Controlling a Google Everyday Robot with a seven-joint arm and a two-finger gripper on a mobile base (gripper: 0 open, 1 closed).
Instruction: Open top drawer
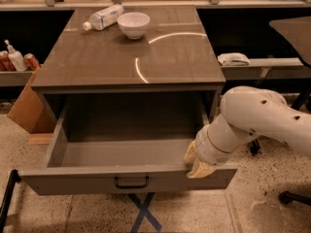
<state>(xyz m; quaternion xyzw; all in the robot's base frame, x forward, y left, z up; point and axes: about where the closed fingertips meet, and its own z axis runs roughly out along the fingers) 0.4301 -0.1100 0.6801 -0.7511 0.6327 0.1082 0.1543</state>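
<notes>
The top drawer point(73, 178) is pulled far out from under the grey-brown cabinet top. Its plain grey inside shows and holds nothing. A small black bar handle point(131, 182) sits at the centre of its flat front. My gripper point(197, 163) rests at the drawer's front rim, to the right of the handle, with its cream-coloured fingertips point(201, 170) over the rim. The white arm point(262, 120) reaches in from the right.
A white bowl point(133, 24) and a lying plastic bottle point(104, 17) sit at the back of the cabinet top point(97, 62). A cardboard box point(29, 108) stands at the left. A shelf with a white cloth point(234, 59) is at the right. Blue tape cross point(143, 212) marks the floor.
</notes>
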